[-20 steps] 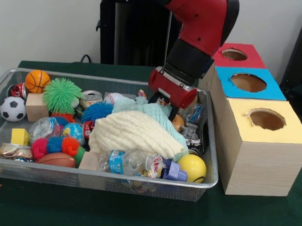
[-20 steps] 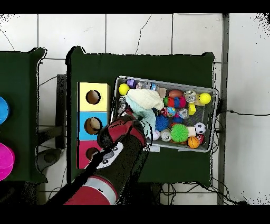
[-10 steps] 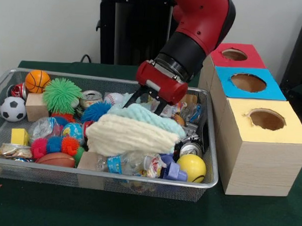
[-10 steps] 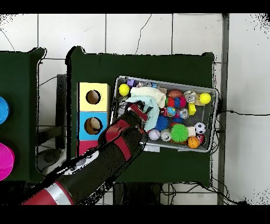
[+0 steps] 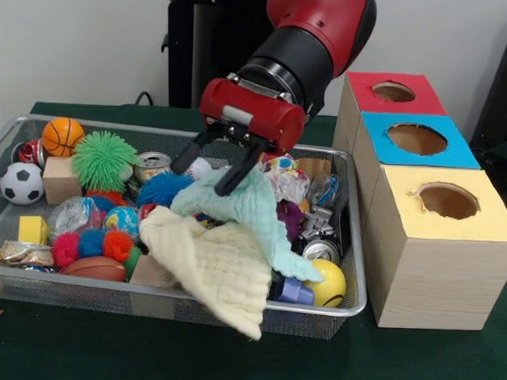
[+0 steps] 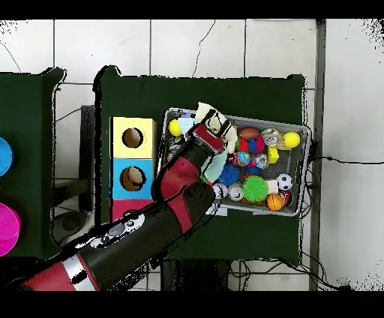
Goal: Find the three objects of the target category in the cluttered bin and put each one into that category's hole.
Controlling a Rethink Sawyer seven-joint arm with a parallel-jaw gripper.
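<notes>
We see the hand (image 5: 211, 167), two black fingers spread apart under a glossy red wrist, raised over the middle of the wire-mesh bin (image 5: 80, 299), with the mint-green cloth (image 5: 251, 213) beneath it, the soft waffle-textured fabric lying in folds. A cream cloth (image 5: 220, 273) of the same quilted weave droops below it and spills over the bin's front rim at six o'clock. At nine o'clock lie round things: a spiky green ball (image 5: 103, 159), a small orange basketball (image 5: 63, 135), a black-and-white soccer ball (image 5: 21, 183) and a plain wooden block (image 5: 61, 181). A smooth yellow ball (image 5: 328, 282) sits at five o'clock. At three o'clock, on the green table (image 5: 431, 366), stands a wooden box (image 5: 436, 257) with round holes in its red, blue and yellow tops.
</notes>
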